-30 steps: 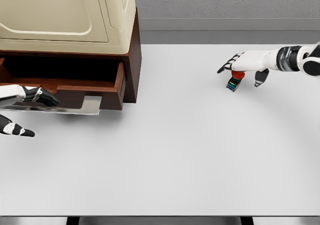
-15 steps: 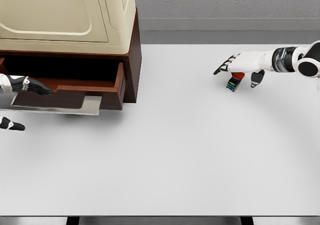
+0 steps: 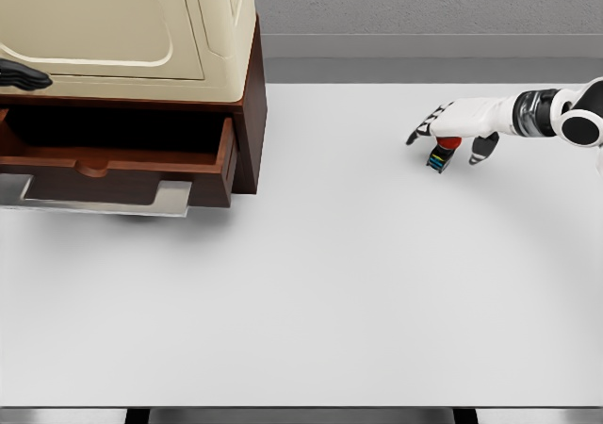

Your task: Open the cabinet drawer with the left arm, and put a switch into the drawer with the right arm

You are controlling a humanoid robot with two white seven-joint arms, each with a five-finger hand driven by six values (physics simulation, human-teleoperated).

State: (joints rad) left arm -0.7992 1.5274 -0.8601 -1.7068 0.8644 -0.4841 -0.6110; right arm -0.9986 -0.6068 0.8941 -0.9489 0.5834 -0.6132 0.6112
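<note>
The brown cabinet [image 3: 249, 113] stands at the table's back left with its drawer [image 3: 122, 171] pulled out, its inside in shadow. A metal handle plate [image 3: 104, 199] hangs along the drawer front. The switch [image 3: 440, 154], a small dark block with a red button and coloured stripes, sits on the table at the right. My right hand [image 3: 450, 130] hovers right over it, open, with the thumb on one side and the fingers spread on the other. Only a dark tip of my left hand [image 3: 21, 73] shows at the left edge, above the drawer, in front of the cream machine.
A large cream machine [image 3: 122, 24] sits on top of the cabinet. The white table [image 3: 311, 292] stretches wide between drawer and switch. A grey wall runs behind the table.
My left hand has let go of the drawer front, risen and drawn back to the left edge. The drawer stays pulled out. My right hand has barely shifted over the switch.
</note>
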